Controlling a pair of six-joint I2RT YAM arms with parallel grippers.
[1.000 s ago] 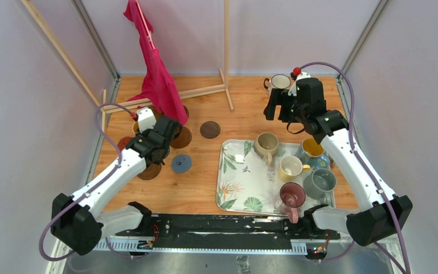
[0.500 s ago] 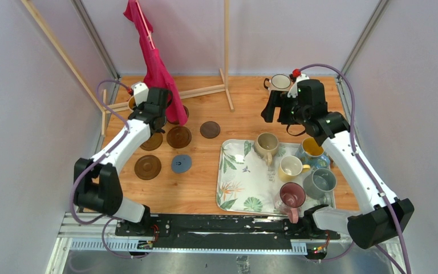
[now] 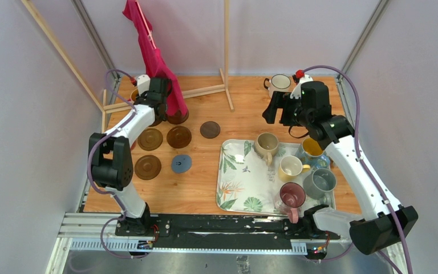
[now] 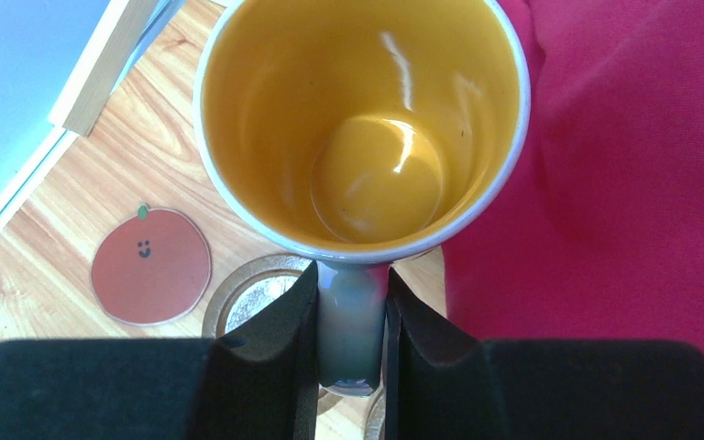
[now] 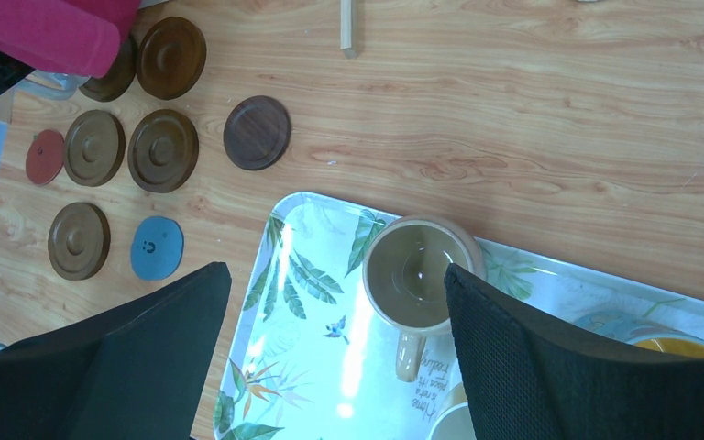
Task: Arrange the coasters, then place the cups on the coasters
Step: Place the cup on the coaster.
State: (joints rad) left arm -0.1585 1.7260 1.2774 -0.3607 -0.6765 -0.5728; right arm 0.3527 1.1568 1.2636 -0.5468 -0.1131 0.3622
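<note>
Left arm: elbow folded high above the near-left corner of the worktop, forearm reaching to the far-left corner. The left gripper has its fingers pressed on either side of the handle of a yellow mug. Right arm: extended along the right edge, wrist turned leftward. The right gripper has jaws spread wide, holding nothing.

Brown coaster mostly out of sight under the yellow-lined cup and left end effector
</note>
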